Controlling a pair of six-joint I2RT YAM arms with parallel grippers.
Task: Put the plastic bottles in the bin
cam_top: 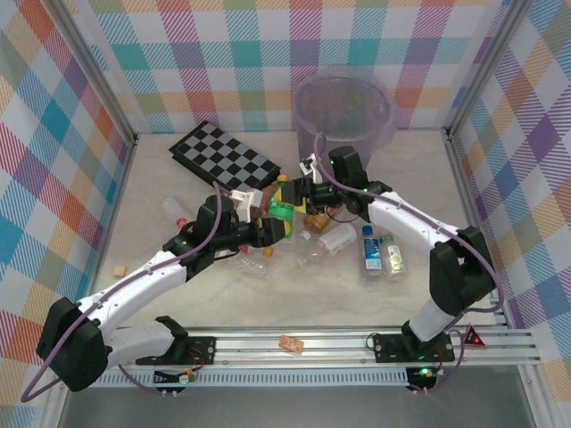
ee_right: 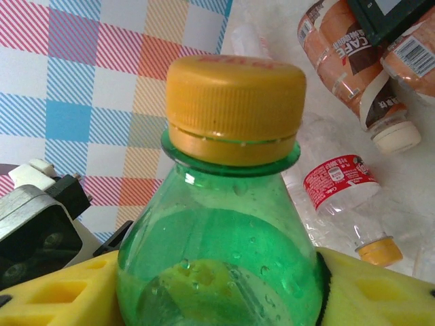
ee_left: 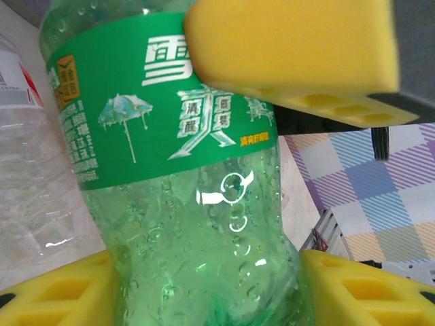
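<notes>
Top external view shows the table [cam_top: 294,299] with the pale-purple bin [cam_top: 345,111] standing at its far side and several plastic bottles [cam_top: 379,254] lying near its middle. Among them, the left pincer [ee_left: 211,292] grips the green bottle [cam_top: 283,217] by its body. The right pincer [ee_right: 217,292] grips it just below the yellow cap [ee_right: 234,109].

bottles [cam_top: 373,252] crowd centre, checkerboard [cam_top: 223,156] beside bin [cam_top: 346,111]

Left hand [cam_top: 273,229] and right hand [cam_top: 299,193] — both clamped, nearly touching
</notes>
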